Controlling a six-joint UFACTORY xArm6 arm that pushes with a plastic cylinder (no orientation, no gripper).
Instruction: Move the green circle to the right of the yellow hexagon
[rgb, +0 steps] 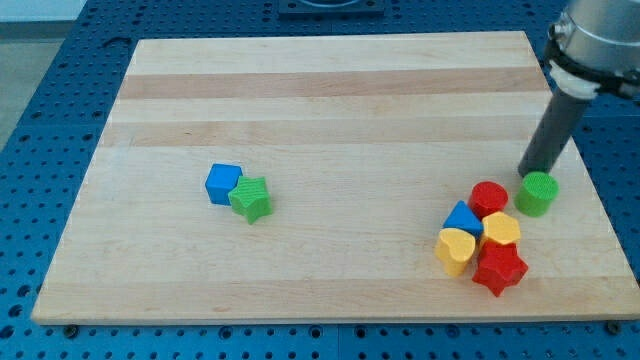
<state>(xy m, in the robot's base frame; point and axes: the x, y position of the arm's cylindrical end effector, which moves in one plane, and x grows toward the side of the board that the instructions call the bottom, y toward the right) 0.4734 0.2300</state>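
The green circle (538, 193) stands near the view's right edge of the wooden board. The yellow hexagon (501, 230) lies below and to the left of it, inside a cluster of blocks. My tip (530, 170) sits at the green circle's upper left edge, touching or nearly touching it. The dark rod rises from there toward the view's top right.
The cluster holds a red circle (489, 198), a blue triangle (463, 217), a yellow heart (456, 249) and a red star (499, 269). A blue cube (222, 183) and a green star (251, 199) touch each other left of the middle. The board's right edge (590, 190) is close to the green circle.
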